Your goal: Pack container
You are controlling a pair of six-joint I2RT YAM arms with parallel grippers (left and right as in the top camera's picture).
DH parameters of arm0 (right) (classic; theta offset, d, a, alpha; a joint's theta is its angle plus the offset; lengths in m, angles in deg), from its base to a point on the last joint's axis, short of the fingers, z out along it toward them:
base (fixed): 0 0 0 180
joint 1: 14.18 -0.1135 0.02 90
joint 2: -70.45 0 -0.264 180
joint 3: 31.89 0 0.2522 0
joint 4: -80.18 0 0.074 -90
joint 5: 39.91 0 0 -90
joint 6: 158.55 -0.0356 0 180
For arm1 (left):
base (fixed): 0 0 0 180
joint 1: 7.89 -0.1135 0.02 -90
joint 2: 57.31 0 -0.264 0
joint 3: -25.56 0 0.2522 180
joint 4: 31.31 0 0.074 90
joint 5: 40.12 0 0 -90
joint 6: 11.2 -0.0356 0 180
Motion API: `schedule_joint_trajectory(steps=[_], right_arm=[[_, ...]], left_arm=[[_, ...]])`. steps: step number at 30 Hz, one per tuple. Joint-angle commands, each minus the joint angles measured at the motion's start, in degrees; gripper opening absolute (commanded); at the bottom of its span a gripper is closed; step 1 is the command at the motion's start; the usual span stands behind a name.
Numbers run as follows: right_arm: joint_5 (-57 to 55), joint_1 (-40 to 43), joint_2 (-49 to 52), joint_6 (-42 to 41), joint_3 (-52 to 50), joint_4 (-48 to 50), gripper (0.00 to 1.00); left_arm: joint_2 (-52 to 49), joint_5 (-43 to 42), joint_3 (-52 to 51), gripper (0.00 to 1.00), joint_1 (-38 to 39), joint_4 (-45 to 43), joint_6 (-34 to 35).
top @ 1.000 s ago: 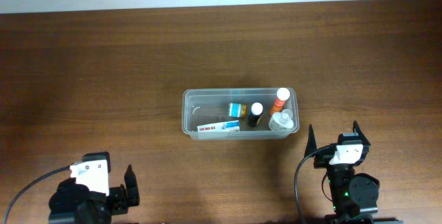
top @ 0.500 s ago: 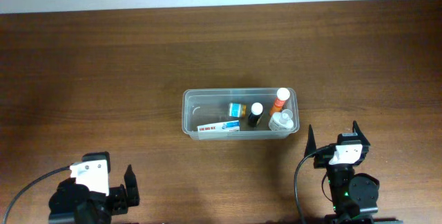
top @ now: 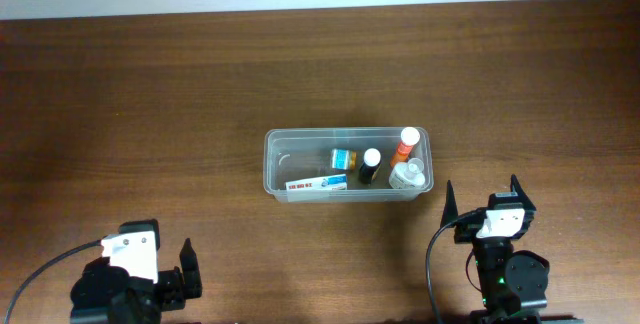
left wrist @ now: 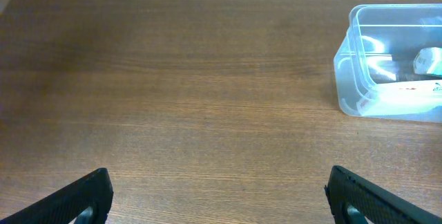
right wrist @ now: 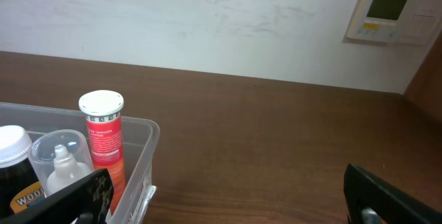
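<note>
Brown wood table (top: 150,94) fills the view, with a white wall behind it. The container (top: 275,154) sits in the middle of the table. Inside it are an orange tube (top: 406,144), a black bottle (top: 371,166), a clear bottle (top: 406,175), a small blue pot (top: 344,158) and a flat box (top: 317,184). The left gripper (left wrist: 217,179) and right gripper (top: 482,202) are both near the front edge, fingers wide apart, holding nothing. I see nothing else waiting to go in, so the packing looks done, or almost
</note>
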Motion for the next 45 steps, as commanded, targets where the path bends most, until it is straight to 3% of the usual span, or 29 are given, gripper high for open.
schedule_joint_trajectory(steps=[1, 7, 11, 18, 24, 27, 30, 45], right_arm=[[0.3, 0.1, -0.1, 0.2, -0.3, -0.4, 0.98], [0.3, 0.1, -0.1, 0.2, -0.3, -0.4, 0.98], [0.3, 0.1, -0.1, 0.2, -0.3, -0.4, 0.98], [0.3, 0.1, -0.1, 0.2, -0.3, -0.4, 0.98], [0.3, 0.1, -0.1, 0.2, -0.3, -0.4, 0.98], [0.3, 0.1, -0.1, 0.2, -0.3, -0.4, 0.98], [0.3, 0.1, -0.1, 0.2, -0.3, -0.4, 0.98], [0.3, 0.1, -0.1, 0.2, -0.3, -0.4, 0.98]], left_arm=[[0.3, 1.3, -0.1, 0.99, -0.3, 0.0, 0.6], [1.6, 1.1, -2.2, 0.99, 1.9, -1.3, 0.6], [5.1, 0.4, -9.9, 0.99, 3.3, -8.9, 0.6], [14.0, -1.2, -27.0, 0.99, 3.7, -33.7, 0.6], [21.3, -1.8, -42.9, 0.99, 3.8, -65.1, 0.6], [21.2, -2.5, -48.6, 0.99, 4.3, -73.7, 0.6], [21.2, -3.1, -48.3, 0.99, 5.6, -61.4, 0.6], [21.2, -3.9, -48.4, 0.99, 6.3, -62.0, 0.6]])
